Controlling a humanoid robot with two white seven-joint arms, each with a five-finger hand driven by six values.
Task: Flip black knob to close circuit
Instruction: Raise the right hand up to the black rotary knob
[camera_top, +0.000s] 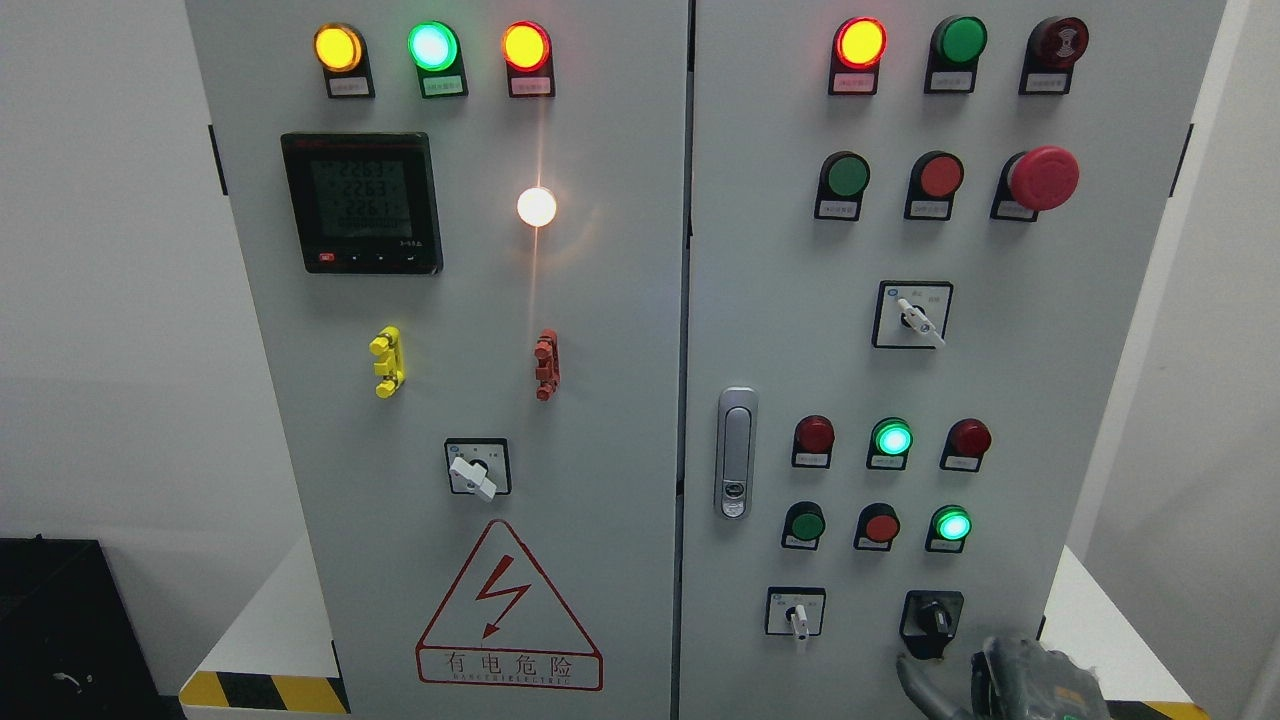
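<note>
1. Black knob (932, 620) sits at lower right of the frame, on the right-hand cabinet door (1000, 350), bottom row, just right of a small white-handled selector switch (797, 616).
2. Right hand (1010, 680) enters at the bottom edge, lower right, directly below the knob. One finger (915, 685) reaches up to just under the knob's housing; whether it touches is unclear.
3. Finger state: cannot tell how far open the hand is. Most of it is cut off by the frame edge, and nothing visibly sits in its grasp.
4. Left hand not visible.
5. Judgement, step in hand: approach, grasp not yet made. To do well, bring fingertips to either side of the knob's raised grip bar, pinch squarely, then rotate about the knob's axis without pushing sideways. Keep clear of the neighbouring selector.
6. Hard to make out: the knob's pointer direction against its dark plate, and the small label text.
</note>
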